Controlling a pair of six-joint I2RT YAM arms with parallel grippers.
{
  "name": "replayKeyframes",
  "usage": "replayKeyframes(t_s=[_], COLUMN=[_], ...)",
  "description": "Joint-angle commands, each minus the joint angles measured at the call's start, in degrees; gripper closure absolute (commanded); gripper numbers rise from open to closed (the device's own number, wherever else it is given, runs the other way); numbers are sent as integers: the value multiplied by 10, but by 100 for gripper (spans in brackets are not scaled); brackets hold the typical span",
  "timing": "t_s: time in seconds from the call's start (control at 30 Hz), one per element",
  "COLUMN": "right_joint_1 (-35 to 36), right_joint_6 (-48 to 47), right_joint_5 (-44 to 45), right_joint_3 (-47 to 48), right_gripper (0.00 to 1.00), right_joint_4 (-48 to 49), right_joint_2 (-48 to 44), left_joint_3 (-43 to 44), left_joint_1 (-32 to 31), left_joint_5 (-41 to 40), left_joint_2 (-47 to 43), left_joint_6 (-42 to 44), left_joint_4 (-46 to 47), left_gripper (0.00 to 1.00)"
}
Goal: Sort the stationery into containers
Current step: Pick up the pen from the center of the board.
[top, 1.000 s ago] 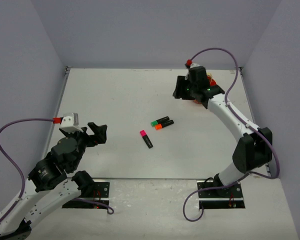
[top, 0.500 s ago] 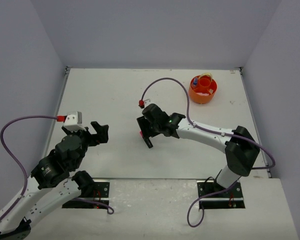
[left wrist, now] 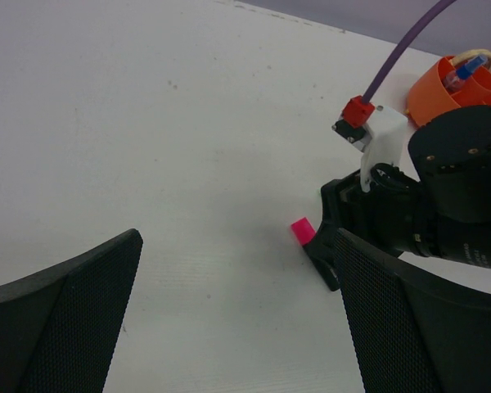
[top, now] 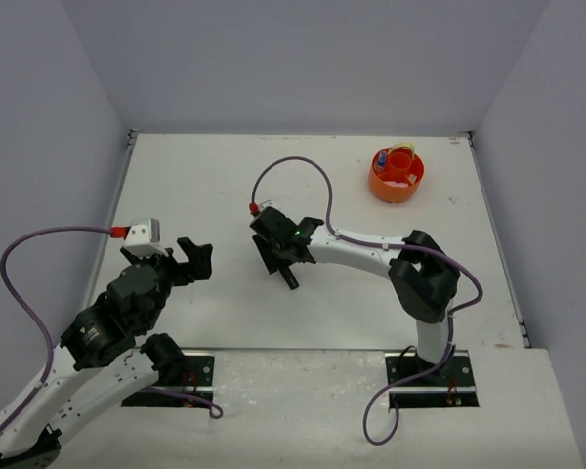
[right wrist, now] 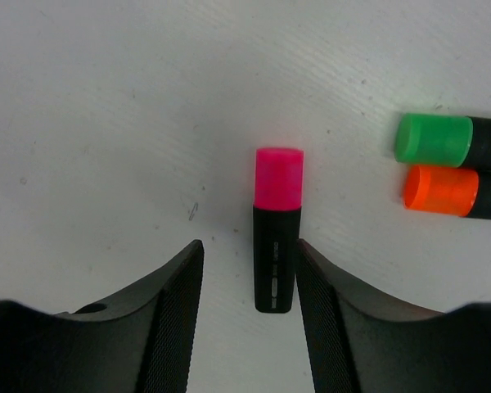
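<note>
Near left, left jaws spread wide and empty, held clear of the work; mid-table, right jaws half-spread astride the black pink-capped plastic highlighter [right wrist: 277,237] lying flat on the white surface [top: 205,186], squared for a pinch, near the green-capped highlighter [right wrist: 442,140] and orange-capped highlighter [right wrist: 446,191]; far right, round orange plastic tub [top: 393,192] as destination.

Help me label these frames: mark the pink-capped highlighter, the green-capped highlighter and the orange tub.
pink-capped highlighter [right wrist: 277,241]: right wrist view, black barrel just below the cap.
green-capped highlighter [right wrist: 446,141]: right wrist view, on the green cap.
orange tub [top: 394,191]: top external view, near outer wall.
</note>
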Motion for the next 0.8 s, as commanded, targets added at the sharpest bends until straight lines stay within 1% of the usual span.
replayKeyframes(t_s=[0.0,0.27,0.33,0.4,0.6,0.7,0.77], right_joint_1=[-2,-28,-32,-32,-34,-34,-34], right_joint_6=[-14,-33,-39,-44,-46,-40,-35], right_joint_5=[32,26,20,15,-5,-17,-21], right_joint_3=[58,117,138,143,143,140,134], right_gripper=[50,52,54,55,61,62,68], right_joint_4=[-33,-52,-65,-67,-68,-76,-77], right_joint_2=[53,117,131,143,159,161,160], left_joint_3=[1,-1,0,0,-2,-1,-1], left_joint_1=[4,4,4,4,4,4,4], left_joint_5=[2,8,7,8,9,9,10], left_joint_2=[-7,-11,-12,-14,-17,-17,-18], left_joint_6=[6,9,9,9,9,9,10], left_joint_4=[13,15,15,15,17,16,17], left_gripper=[0,0,0,0,0,0,0])
